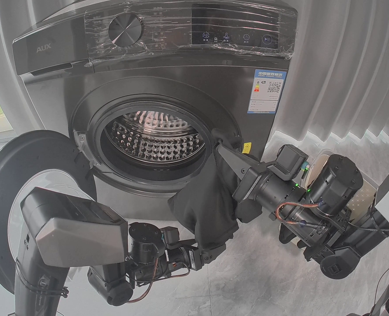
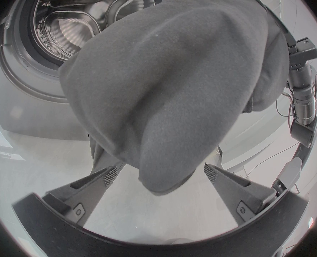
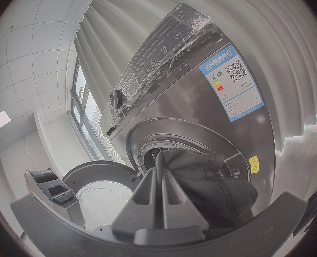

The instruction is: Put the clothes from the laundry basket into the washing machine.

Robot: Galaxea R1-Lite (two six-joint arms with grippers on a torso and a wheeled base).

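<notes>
A dark grey garment (image 1: 207, 198) hangs in front of the washing machine (image 1: 168, 80), just below the right rim of its open drum (image 1: 155, 141). My right gripper (image 1: 221, 149) is shut on the garment's top edge at that rim; in the right wrist view its fingers (image 3: 149, 197) press together on the bunched cloth (image 3: 208, 190). My left gripper (image 1: 214, 250) sits under the garment's lower end. In the left wrist view it (image 2: 160, 174) is open, and the garment (image 2: 165, 90) droops down between its spread fingertips (image 2: 110, 175).
The round door (image 1: 10, 185) stands swung open to the left of the drum. A white laundry basket (image 1: 366, 197) sits on the floor at the right, partly hidden behind my right arm. White curtains hang behind the machine. Grey tiled floor lies in front.
</notes>
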